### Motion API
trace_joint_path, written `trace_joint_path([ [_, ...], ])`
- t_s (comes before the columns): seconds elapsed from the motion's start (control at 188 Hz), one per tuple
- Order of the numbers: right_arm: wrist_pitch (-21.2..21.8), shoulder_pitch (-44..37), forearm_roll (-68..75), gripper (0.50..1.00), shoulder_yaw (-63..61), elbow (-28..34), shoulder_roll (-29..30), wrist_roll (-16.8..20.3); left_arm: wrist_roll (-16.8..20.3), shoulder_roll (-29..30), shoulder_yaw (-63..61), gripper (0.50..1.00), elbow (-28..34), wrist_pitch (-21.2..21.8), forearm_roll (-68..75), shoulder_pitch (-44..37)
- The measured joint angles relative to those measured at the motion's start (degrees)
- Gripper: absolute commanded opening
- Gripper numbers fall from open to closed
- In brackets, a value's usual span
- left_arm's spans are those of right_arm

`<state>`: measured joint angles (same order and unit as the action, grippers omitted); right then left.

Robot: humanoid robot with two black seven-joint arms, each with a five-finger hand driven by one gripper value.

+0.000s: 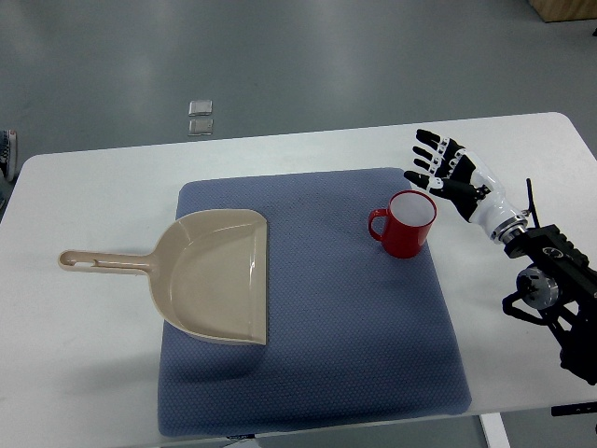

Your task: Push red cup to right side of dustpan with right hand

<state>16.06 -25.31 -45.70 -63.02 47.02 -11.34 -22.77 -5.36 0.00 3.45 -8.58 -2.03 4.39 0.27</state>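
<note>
Since the right hand [446, 173] hovers with fingers spread and holding nothing, just right of and slightly beyond the red cup [405, 224], it should settle flat against the cup's right wall and shove leftward, low, so the cup slides without tipping. Left of the hand sit one cup, then one dustpan [219, 275] well apart, on one blue mat [354, 345]; beyond them on the floor, two small square tiles [200, 116].

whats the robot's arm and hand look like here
Only the right arm shows, at the picture's right edge. The right hand has black jointed fingers with pale segments between the knuckles and a white-and-black palm shell. A white cuff joins it to a silver wrist ring. Behind that the forearm is black exposed metal framing with a round silver joint and thin black cables or rods. No left arm is visible.
</note>
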Motion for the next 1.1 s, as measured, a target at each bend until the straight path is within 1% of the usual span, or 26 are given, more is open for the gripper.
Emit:
trace_joint_path([
  [0.77, -0.1, -0.4, 0.0, 0.93, 0.0, 0.0, 0.1, -0.1, 0.0, 0.0, 0.2, 1.0, 0.2, 0.0, 0.0, 0.0],
  [0.983, 0.2, -0.4, 0.0, 0.93, 0.1, 0.0, -0.2, -1.4, 0.0, 0.0, 0.2, 1.0, 0.2, 0.0, 0.0, 0.0],
  [1.099, 1.5, -0.3, 0.0, 0.93, 0.1, 0.0, -0.8, -2.0, 0.0, 0.0, 0.2, 1.0, 0.2, 0.0, 0.0, 0.0],
])
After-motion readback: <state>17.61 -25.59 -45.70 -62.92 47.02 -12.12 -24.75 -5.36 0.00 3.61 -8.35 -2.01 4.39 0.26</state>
